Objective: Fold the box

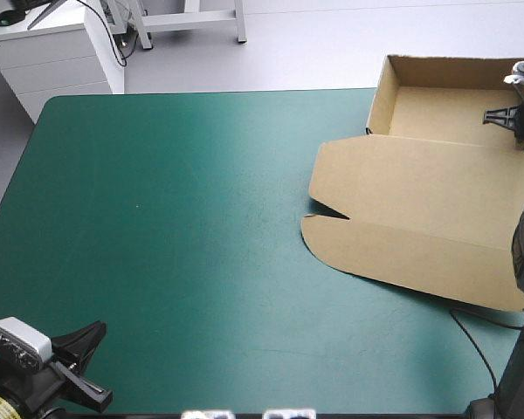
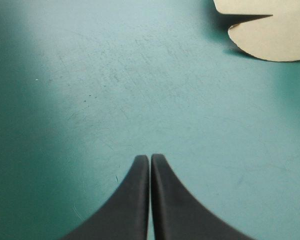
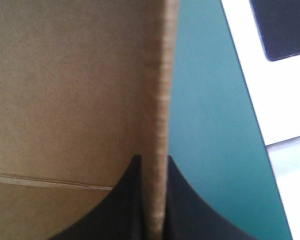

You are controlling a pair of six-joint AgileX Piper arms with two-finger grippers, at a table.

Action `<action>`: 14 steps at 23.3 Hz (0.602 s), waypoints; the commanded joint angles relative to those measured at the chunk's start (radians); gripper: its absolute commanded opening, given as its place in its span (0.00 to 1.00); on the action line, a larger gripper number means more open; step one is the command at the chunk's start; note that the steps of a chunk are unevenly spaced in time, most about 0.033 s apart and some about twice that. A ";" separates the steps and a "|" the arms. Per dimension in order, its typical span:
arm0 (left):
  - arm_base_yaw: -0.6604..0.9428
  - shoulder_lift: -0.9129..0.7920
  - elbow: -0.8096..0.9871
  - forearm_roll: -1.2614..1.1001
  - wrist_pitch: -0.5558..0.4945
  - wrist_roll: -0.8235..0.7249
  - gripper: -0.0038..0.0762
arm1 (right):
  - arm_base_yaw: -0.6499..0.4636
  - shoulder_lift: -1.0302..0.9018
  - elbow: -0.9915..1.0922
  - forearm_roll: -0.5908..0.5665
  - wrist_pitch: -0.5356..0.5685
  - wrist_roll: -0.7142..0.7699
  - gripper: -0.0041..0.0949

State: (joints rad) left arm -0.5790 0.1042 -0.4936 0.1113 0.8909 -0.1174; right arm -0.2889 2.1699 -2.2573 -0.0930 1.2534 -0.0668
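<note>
Presently the box (image 1: 428, 209) sits at the far right of the teal-green surface (image 1: 175, 227), an open tray with its lid laid flat. The tray (image 1: 437, 113) stands at the far edge, its brown walls raised, and the lid spreads from it toward the near side as one broad sheet with rounded corners and a small notch on its left edge. The right fingers (image 3: 138, 170) are at the tray's right wall (image 3: 160, 100) and are all but closed on it, one finger inside the tray and one outside, with the edge of the board running straight up between them. In the right wrist view the inner face of the box fills the side by the inner finger, and a strip of bare cover lies by the outer one, up to the surface's edge. The left fingers (image 2: 147, 167) hang over the near left corner, well apart from the box, pressed together into one pointed arch and holding nothing. Ahead of them lies bare cover, and only the lid's rounded corner and notch (image 2: 270, 30) show far off.
</note>
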 commanded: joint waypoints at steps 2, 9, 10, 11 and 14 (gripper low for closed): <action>-0.005 0.017 -0.024 0.004 -0.074 -0.004 0.04 | -0.011 0.031 -0.022 -0.019 -0.006 -0.011 0.02; -0.005 0.017 -0.024 0.013 -0.074 -0.004 0.04 | -0.014 0.081 -0.011 -0.087 -0.006 -0.012 0.03; -0.005 0.017 -0.024 0.013 -0.074 -0.004 0.04 | -0.015 0.081 -0.011 -0.082 -0.006 -0.014 0.04; -0.005 0.017 -0.024 0.011 -0.074 -0.004 0.04 | -0.023 0.081 -0.011 -0.063 -0.006 -0.022 0.09; -0.005 0.017 -0.024 0.011 -0.074 -0.001 0.04 | -0.051 0.074 -0.011 0.023 -0.004 -0.047 0.36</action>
State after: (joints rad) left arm -0.5790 0.1042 -0.4936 0.1147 0.8909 -0.1174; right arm -0.3114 2.2986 -2.2544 -0.0818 1.2370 -0.0928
